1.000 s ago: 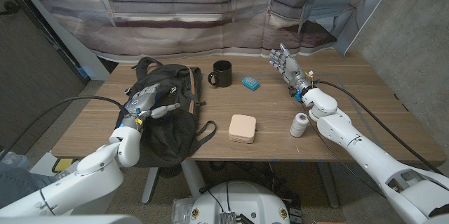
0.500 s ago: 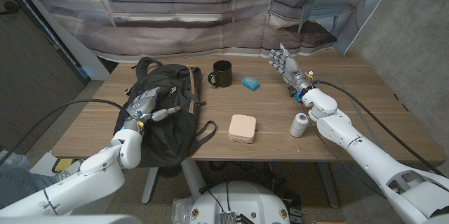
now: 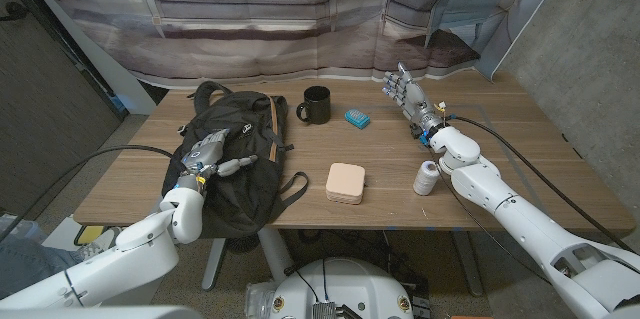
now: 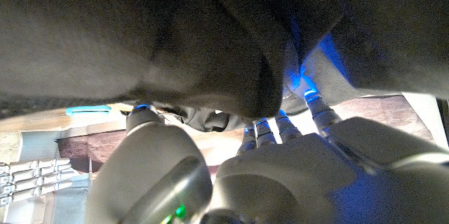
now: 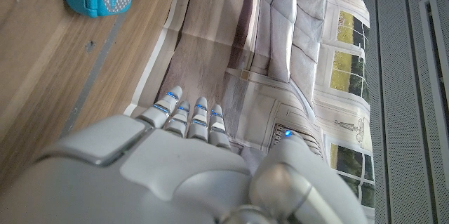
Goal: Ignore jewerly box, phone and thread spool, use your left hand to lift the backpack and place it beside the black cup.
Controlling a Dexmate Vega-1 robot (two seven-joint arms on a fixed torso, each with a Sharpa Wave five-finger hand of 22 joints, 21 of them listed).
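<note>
Fingers (image 3: pixel 238 163) of the left hand (image 3: pixel 205 150) lie on the black backpack (image 3: pixel 233 159) at the left of the frame in the head view, pressed down into the fabric with one finger jutting out toward the centre; whether they have actually closed on any of the cloth, I cannot tell. From the left wrist view, the same hand (image 4: pixel 280 168) sits right against dark folds of the backpack (image 4: pixel 210 41), its fingertips (image 4: pixel 263 129) pushed under a hanging fold.

At the upper right of the frame the right hand (image 3: pixel 405 91) stands over the bench (image 3: pixel 500 159), fingers apart and reaching away from the robot, holding nothing. The right wrist view shows that hand (image 5: pixel 175 161) with its fingers (image 5: pixel 189 122) straight and side by side above the wood.

Just to the right of the backpack's top, near the upper centre, is the black cup (image 3: pixel 316 105), handle turned toward the bag, standing apart from it. A small blue phone (image 3: pixel 356 117) lies just right of the cup. Lower down, near the centre, is the pale pink jewelry box (image 3: pixel 346 183), beside a loose strap of the backpack. A white thread spool (image 3: pixel 427 177) stands upright at centre right, close to the right forearm.
</note>
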